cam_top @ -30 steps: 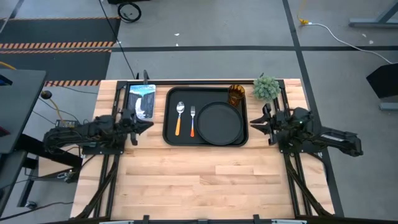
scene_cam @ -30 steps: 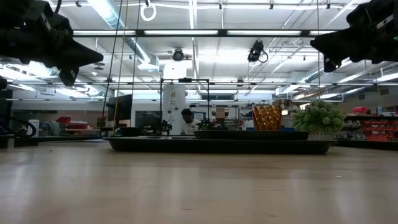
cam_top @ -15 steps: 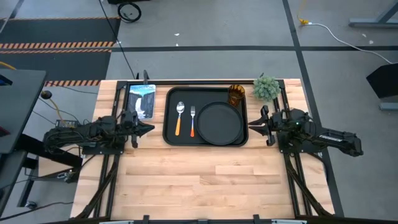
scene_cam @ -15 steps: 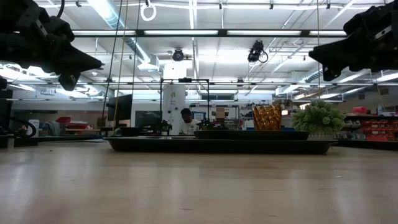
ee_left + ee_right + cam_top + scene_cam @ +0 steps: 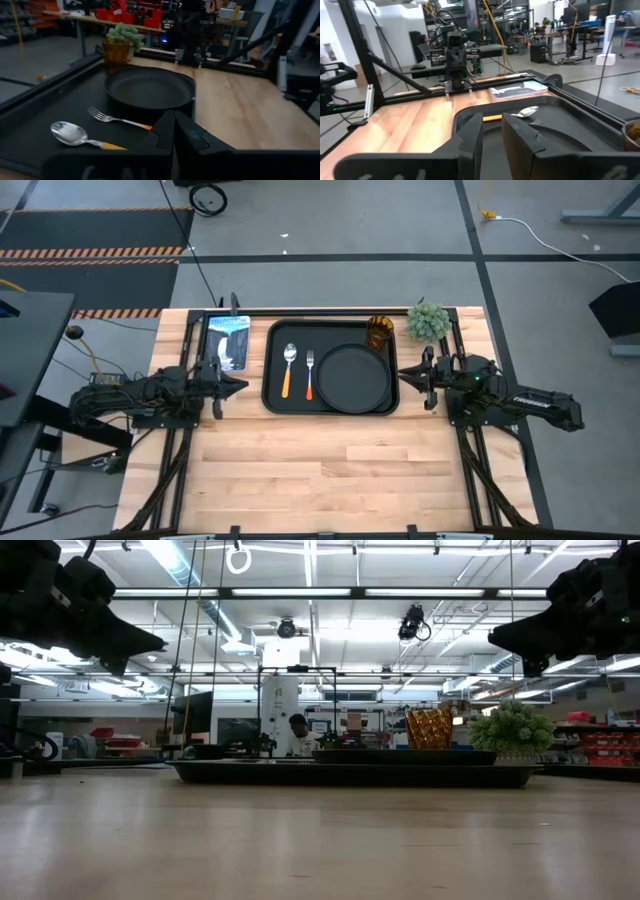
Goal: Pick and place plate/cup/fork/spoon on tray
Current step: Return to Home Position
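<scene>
The black rectangular tray point(image 5: 330, 406) lies at the middle of the table's far half. On it rest the round black plate point(image 5: 355, 377), the amber ribbed cup point(image 5: 380, 332) upright at its far right corner, the spoon point(image 5: 289, 368) and the fork point(image 5: 310, 375). All of these also show in the left wrist view: plate point(image 5: 150, 87), cup point(image 5: 115, 52), fork point(image 5: 117, 119), spoon point(image 5: 75, 135). My left gripper point(image 5: 241, 385) is shut and empty, above the table left of the tray. My right gripper point(image 5: 402, 374) hovers at the tray's right rim, its fingers a narrow gap apart, empty.
A small green plant point(image 5: 428, 321) stands at the far right, beside the cup. A blue-and-white flat packet point(image 5: 228, 340) lies on the table just left of the tray, toward its far end. The near half of the wooden table point(image 5: 330, 470) is bare wood.
My right gripper has moved a little toward the tray's right rim and come down slightly. The things on the tray have stayed where they were.
</scene>
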Controlling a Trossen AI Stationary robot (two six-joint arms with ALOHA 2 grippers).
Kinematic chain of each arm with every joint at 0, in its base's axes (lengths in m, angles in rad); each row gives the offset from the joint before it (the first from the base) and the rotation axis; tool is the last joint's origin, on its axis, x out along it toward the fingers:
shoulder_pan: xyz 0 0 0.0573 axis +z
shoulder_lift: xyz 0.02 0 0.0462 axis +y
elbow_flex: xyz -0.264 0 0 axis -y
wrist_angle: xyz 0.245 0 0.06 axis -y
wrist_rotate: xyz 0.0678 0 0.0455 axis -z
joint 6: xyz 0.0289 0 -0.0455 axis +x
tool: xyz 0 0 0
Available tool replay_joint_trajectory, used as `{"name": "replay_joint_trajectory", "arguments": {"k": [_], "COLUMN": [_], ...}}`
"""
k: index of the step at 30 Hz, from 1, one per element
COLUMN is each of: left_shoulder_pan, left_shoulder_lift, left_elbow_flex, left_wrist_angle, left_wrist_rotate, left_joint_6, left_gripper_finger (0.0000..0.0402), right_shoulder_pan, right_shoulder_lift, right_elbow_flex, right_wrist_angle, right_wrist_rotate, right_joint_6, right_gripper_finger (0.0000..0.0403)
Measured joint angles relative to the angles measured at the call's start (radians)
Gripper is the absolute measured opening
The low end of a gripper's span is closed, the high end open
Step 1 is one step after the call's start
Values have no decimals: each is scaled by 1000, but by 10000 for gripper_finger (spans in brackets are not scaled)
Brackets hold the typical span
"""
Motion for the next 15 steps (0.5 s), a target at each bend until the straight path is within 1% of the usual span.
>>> {"name": "replay_joint_trajectory", "arguments": {"k": [4,8,9,11,13,15], "left_shoulder_pan": [1,1,1,1,1,1], "left_shoulder_lift": [0,0,0,0,0,0], "left_elbow_flex": [-1,-1,-1,-1,-1,-2], "left_wrist_angle": [5,-3,-4,-4,-4,-4], "left_wrist_rotate": [-32,-50,-51,-51,-51,-52], "left_joint_6": [81,198,203,182,175,200], "left_gripper_finger": [14,11,11,12,16,20], "right_shoulder_pan": [0,0,0,0,0,0], "right_shoulder_lift": [0,0,0,0,0,0], "right_elbow_flex": [0,0,0,0,0,0], "right_wrist_angle": [0,0,0,1,1,1], "right_wrist_rotate": [13,14,14,14,14,14], "right_joint_6": [-55,-236,-286,-334,-338,-339], "right_gripper_finger": [77,77,77,77,77,77]}}
